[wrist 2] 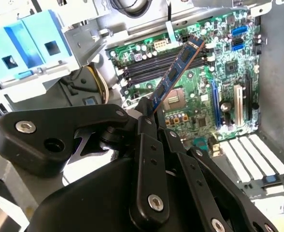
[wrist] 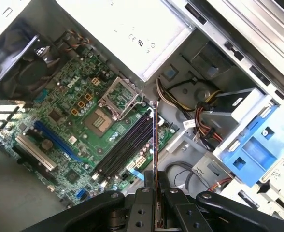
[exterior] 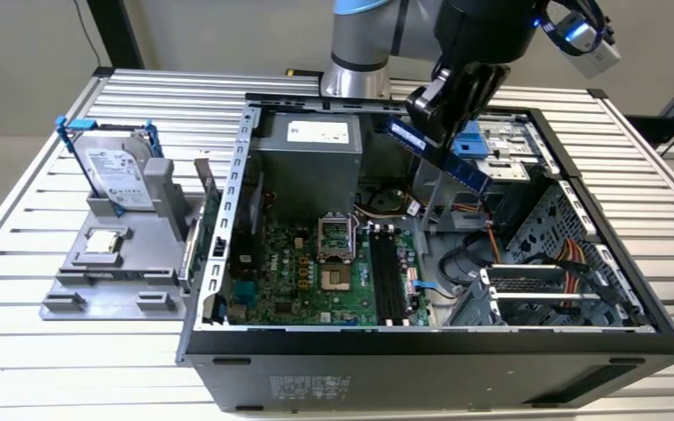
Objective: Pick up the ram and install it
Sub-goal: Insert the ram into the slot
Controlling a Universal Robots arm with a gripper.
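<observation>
Claw (exterior: 428,123) clamped on ram (exterior: 460,168) above open case (exterior: 431,368). Exterior view: ram's long axis runs twd 4 o'clock; mem slots (exterior: 390,276) at 7 o'clock from tip, well apart.

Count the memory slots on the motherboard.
4 memory slots, side by side on the motherboard next to the processor socket; the ram held by the end effector may hide part of them.
</observation>
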